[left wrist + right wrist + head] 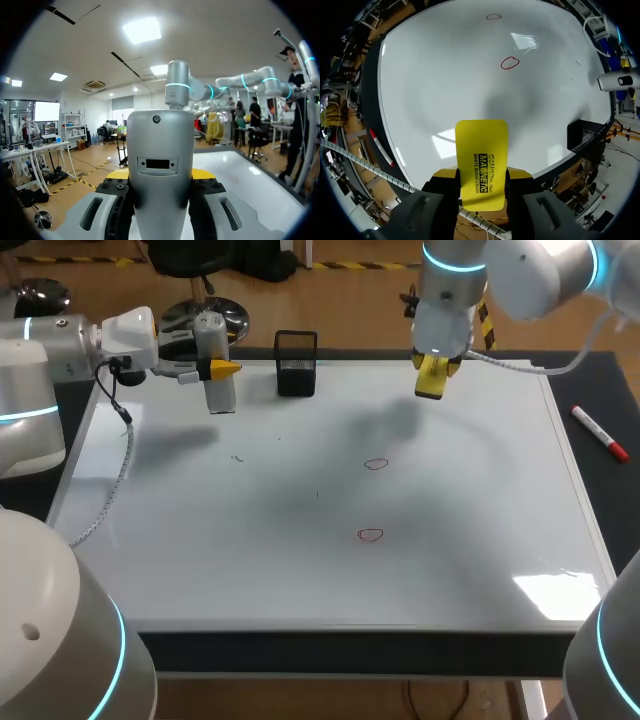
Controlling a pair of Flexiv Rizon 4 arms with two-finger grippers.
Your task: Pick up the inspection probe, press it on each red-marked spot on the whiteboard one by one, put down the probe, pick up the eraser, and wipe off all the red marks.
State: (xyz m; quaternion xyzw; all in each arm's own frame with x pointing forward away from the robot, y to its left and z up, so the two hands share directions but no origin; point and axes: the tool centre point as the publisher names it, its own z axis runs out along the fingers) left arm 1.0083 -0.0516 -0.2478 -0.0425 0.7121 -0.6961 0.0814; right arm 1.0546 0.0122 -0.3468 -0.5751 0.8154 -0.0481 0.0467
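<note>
My left gripper (222, 369) is clenched on the inspection probe (160, 165), one finger on each side of its silver body. It holds the probe upright over the far left corner of the whiteboard (250, 540), just beside the black holder (296, 362). The shadow under it suggests it hangs clear of the board. I read that corner as a parking spot that keeps the probe out of the other arm's way.

My right gripper (434, 365) grasps the yellow eraser (481, 160) by its narrow sides, above the far right part of the board, with the board spread out ahead of it. With a tool in each arm, I judge no swap is needed.

Both red marks, the farther ring (375, 464) and the nearer ring (371, 534), sit intact near the middle of the board, well apart from either tool, so nothing is wiped yet. I cannot tell whether they have been probed. A red marker pen (600, 433) lies on the desk (610, 380), off the board's right edge.
</note>
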